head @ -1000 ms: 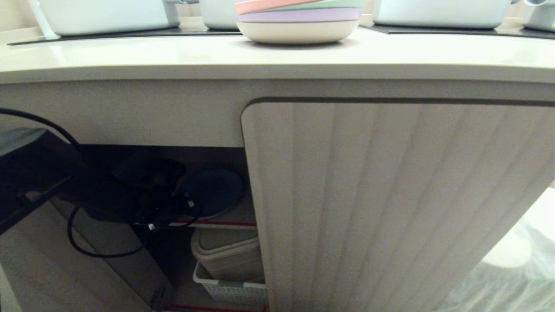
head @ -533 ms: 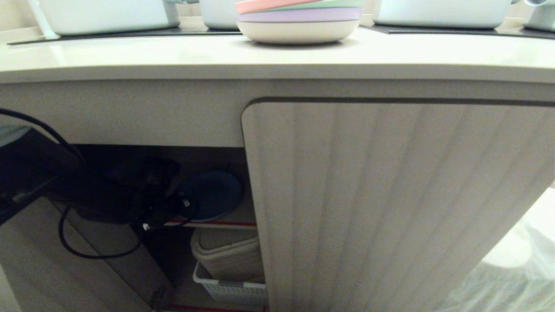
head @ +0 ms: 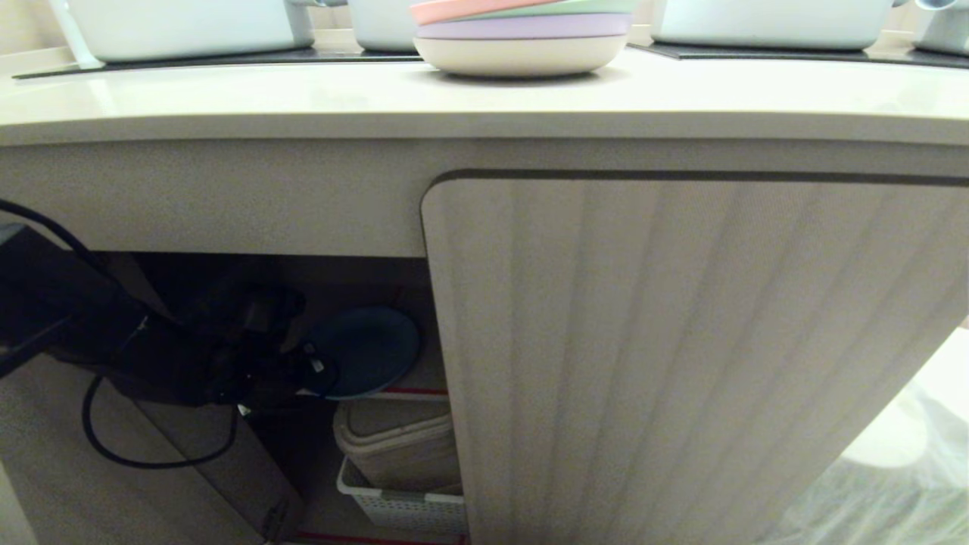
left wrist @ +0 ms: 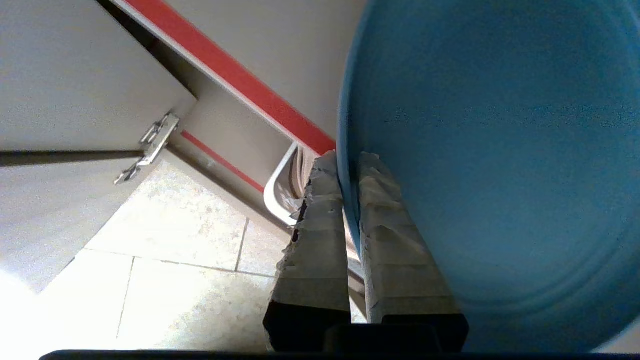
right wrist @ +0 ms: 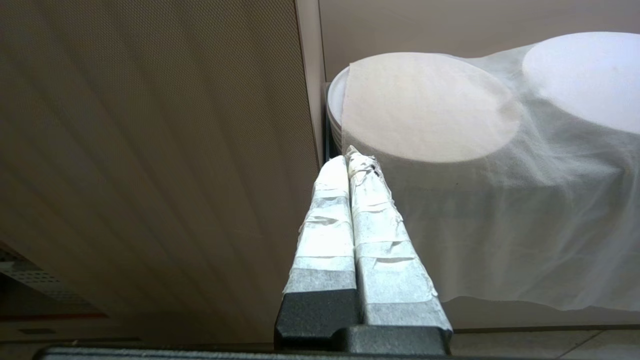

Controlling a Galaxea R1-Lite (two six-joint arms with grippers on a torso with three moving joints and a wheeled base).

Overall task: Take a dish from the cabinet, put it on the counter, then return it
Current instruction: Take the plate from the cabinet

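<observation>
Blue plastic sits pinched between my left gripper's (left wrist: 344,165) taped fingers (left wrist: 320,235): they are almost closed, one on each face of the plate's (left wrist: 490,150) raised rim. In the head view the plate (head: 367,352) hangs tilted at the mouth of the open left bay of the cabinet (head: 681,341), above the shelf with the red tape edge (head: 412,393) and just beside the closed ribbed door.

Compared with a second ago, the plate has slid lower and a little outward, so more of its round face shows and its lower edge now overlaps the red tape line where before it sat behind it. My left arm has drawn back toward the left with it, and the cable loop under the wrist has swung the same way. The rest of the view has not shifted, so this is my arm moving, not the camera.

I judge this as the withdrawal step: the plate is lifted clear of the shelf but not yet out of the cabinet, and the counter (head: 303,94) above is still to come. My right gripper (right wrist: 350,162) is pressed shut on nothing, parked beside the ribbed door.
</observation>
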